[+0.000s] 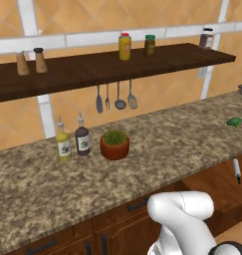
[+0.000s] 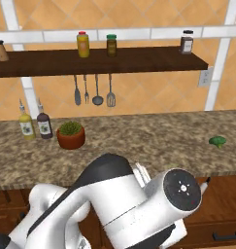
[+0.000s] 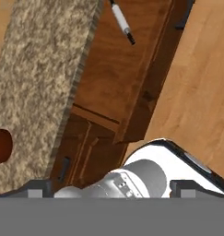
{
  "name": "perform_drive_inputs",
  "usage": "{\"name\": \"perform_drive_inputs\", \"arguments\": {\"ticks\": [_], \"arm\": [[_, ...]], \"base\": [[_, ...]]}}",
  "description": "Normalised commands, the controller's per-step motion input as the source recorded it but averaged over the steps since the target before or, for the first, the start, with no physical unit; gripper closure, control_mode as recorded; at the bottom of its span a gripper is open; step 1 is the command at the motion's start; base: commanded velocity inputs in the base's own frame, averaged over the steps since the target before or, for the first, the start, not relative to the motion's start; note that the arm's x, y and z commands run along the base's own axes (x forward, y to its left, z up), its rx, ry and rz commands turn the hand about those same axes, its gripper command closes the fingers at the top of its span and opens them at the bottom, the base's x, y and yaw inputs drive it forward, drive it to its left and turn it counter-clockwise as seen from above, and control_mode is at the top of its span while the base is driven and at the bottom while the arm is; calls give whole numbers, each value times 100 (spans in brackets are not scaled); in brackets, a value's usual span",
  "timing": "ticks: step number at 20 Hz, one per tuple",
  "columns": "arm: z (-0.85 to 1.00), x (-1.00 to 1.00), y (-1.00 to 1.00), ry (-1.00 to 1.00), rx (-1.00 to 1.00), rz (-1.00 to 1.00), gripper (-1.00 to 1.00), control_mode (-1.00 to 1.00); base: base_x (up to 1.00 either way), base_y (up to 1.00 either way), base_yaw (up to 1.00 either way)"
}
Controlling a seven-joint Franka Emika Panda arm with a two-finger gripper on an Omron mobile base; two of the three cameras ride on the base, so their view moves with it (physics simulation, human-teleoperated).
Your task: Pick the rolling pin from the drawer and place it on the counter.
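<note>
Left base view: granite counter (image 1: 157, 144), tiled wall (image 1: 72, 17).

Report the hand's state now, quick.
Hand: open, holding nothing; the rolling pin lies in the open drawer.

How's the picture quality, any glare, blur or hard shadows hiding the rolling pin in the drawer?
Left base view: soft, even light; the rolling pin is small but sharp. Hand view: the pin lies crisp on the drawer floor, no glare; the counter edge shades the cabinet below.
</note>
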Motion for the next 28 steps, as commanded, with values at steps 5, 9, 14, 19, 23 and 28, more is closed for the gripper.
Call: {"name": "perform_drive_inputs", "arguments": {"ticks": [5, 9, 14, 19, 23, 28], "arm": [[-30, 11, -100, 14, 16, -20, -100, -100], [-24, 60, -100, 28, 22, -17, -100, -100], [-78, 46, -100, 17, 20, -1, -100, -100], [-71, 76, -94, 8, 8, 0, -100, -100], [-88, 68, -52, 13, 0, 0, -100, -100], [-72, 99, -29, 6, 0, -3, -100, -100]], "base": [[0, 0, 0], [0, 0, 0], [0, 0, 0], [0, 0, 0], [0, 0, 0], [0, 0, 0]]}}
